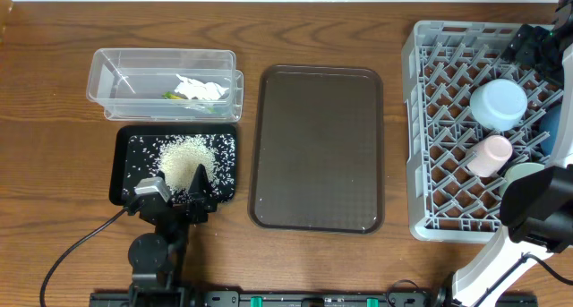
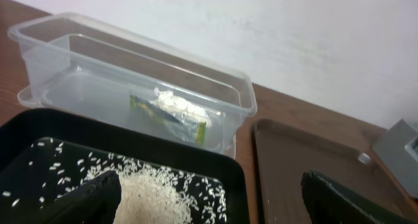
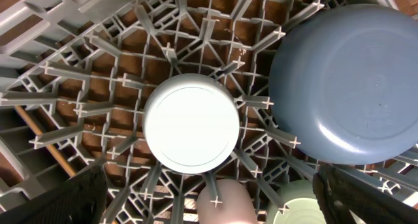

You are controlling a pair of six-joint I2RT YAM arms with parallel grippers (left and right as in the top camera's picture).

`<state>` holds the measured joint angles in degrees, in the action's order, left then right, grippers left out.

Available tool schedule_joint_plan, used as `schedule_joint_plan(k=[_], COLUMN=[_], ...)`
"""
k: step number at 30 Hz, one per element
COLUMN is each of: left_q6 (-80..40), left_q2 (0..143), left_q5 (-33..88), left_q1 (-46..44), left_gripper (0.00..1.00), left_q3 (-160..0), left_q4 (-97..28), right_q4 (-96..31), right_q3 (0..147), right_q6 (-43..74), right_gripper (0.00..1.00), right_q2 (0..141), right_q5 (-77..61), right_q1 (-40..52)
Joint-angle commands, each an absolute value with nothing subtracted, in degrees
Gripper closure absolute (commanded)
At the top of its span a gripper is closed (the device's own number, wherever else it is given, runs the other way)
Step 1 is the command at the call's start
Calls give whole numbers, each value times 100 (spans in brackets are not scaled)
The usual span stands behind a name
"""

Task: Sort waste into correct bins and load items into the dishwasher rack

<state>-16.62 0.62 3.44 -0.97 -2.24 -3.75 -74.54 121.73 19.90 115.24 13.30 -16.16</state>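
Rice heap [image 1: 183, 157] — just ahead of left tool [image 1: 177, 187].

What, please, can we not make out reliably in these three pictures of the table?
- dark-blue bowl: overhead, hidden beneath the right arm; right wrist view, cut off by the edge.
- mint bowl: overhead, partly under that arm; right wrist view, cropped at the bottom.
- wrapper: left wrist view, print blurred behind the tub wall.

Table [image 1: 54, 119], tub [image 1: 100, 79], black tray [image 1: 121, 168], brown tray [image 1: 318, 146], rack [image 1: 415, 146]
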Motion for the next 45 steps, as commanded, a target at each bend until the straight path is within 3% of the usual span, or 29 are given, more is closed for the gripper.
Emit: schedule_joint_plan(k=[1,45], left_q6=[-1590,-1313], left_q2=[10,23], left_q5=[279,64], left_q1=[-108,32], left_gripper=[10,10], left_q3=[-21,-23], left_q4=[-268,-401], right_q4=[-7461,-7461], right_q3=[12180,12180], right_q6=[1922,1922], right_gripper=[1,1], right_q2=[11552,11552], right_q5=[1347,1347], right_q1=[-1647,-1647])
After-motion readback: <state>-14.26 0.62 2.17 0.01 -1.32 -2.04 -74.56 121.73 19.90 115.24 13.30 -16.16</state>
